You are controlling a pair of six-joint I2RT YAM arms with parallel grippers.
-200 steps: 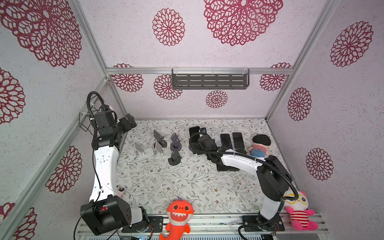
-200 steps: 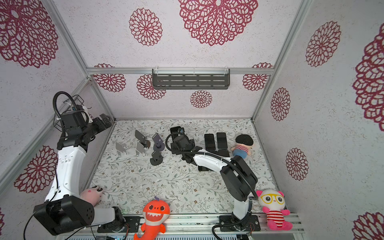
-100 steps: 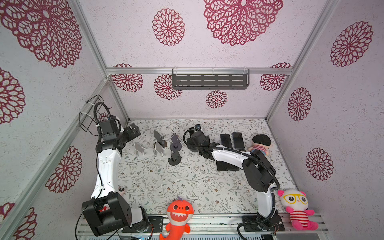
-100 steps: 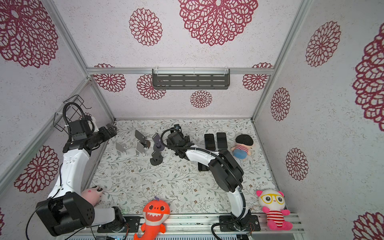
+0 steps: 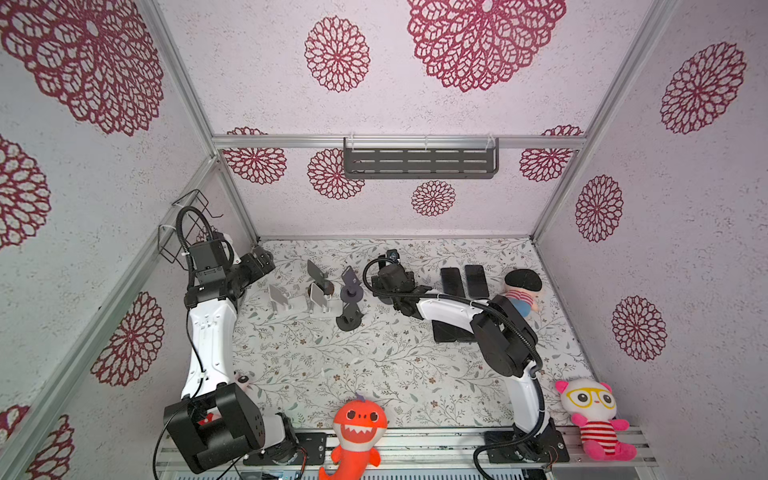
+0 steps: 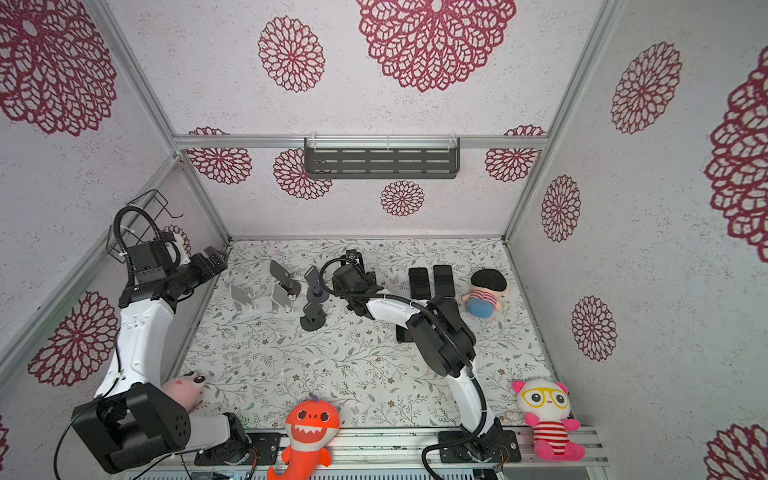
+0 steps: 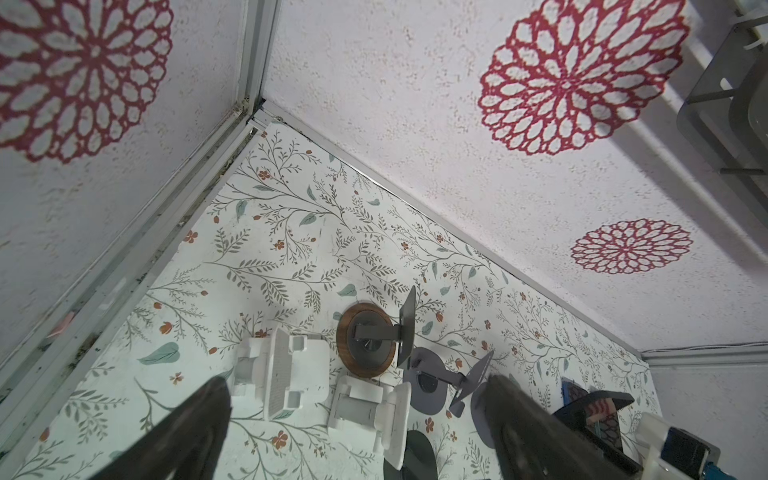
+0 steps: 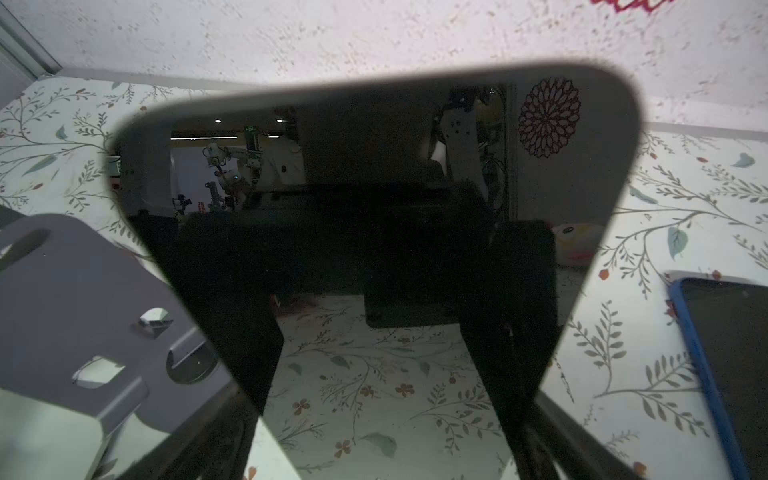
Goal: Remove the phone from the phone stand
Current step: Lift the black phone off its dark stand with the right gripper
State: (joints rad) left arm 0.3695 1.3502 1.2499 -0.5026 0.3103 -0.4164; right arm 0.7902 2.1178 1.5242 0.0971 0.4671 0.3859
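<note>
Two arms over floral mat (image 5: 332, 365). Dark phone (image 8: 374, 187) tilted, fills centre of right wrist view. In both top views it is hidden under right gripper (image 5: 386, 277), upper centre of frame. Fingers (image 8: 523, 291) stand wide apart at phone's lower sides; gripping or not, cannot tell. Purple stand (image 8: 83, 299) just beside phone, lower left. Left gripper (image 7: 357, 384) jaws wide, holding nothing, above white stands (image 7: 282, 374). Wall shelf (image 5: 419, 162), upper centre: contents hidden.
</note>
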